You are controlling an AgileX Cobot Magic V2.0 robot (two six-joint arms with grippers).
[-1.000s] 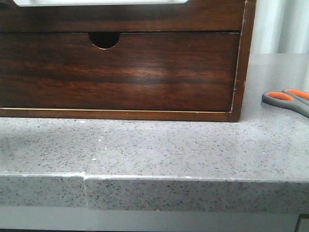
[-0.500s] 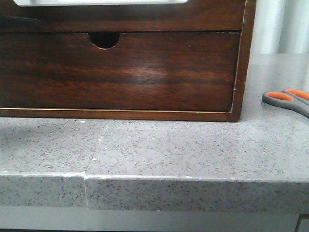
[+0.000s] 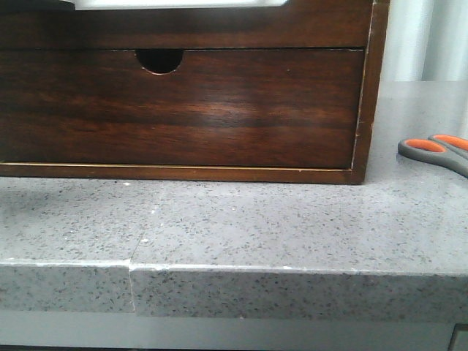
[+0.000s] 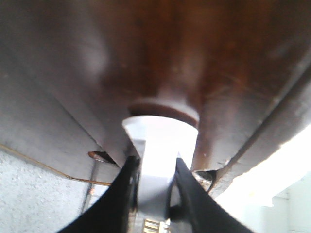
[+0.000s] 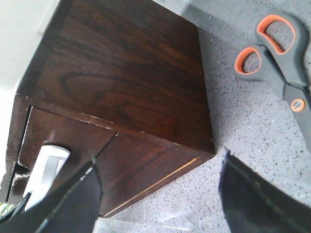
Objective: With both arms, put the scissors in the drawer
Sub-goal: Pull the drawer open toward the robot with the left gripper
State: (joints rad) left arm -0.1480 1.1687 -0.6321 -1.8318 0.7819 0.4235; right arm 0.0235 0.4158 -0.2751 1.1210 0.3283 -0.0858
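Note:
The scissors (image 3: 435, 150) lie flat on the grey counter, to the right of the wooden cabinet; they also show in the right wrist view (image 5: 277, 58) with grey handles and orange-lined loops. The drawer (image 3: 219, 25) is the upper dark-brown front, with its white strip (image 3: 179, 3) at the top edge of the front view. My left gripper (image 4: 154, 162) is shut on that white strip (image 4: 160, 138), one black finger on each side. My right gripper (image 5: 160, 194) is open and empty, hovering by the cabinet's front right corner, well apart from the scissors.
The lower drawer front (image 3: 219, 110) has a half-round finger notch (image 3: 159, 60). The cabinet (image 5: 126, 77) stands on a speckled grey counter (image 3: 256, 219) whose front edge (image 3: 292, 270) runs across the front view. A pale curtain (image 3: 428, 36) hangs behind at the right.
A dark shape now covers the left end of the white strip in the front view. The cabinet has stayed in place on the counter. The scissors have not moved.

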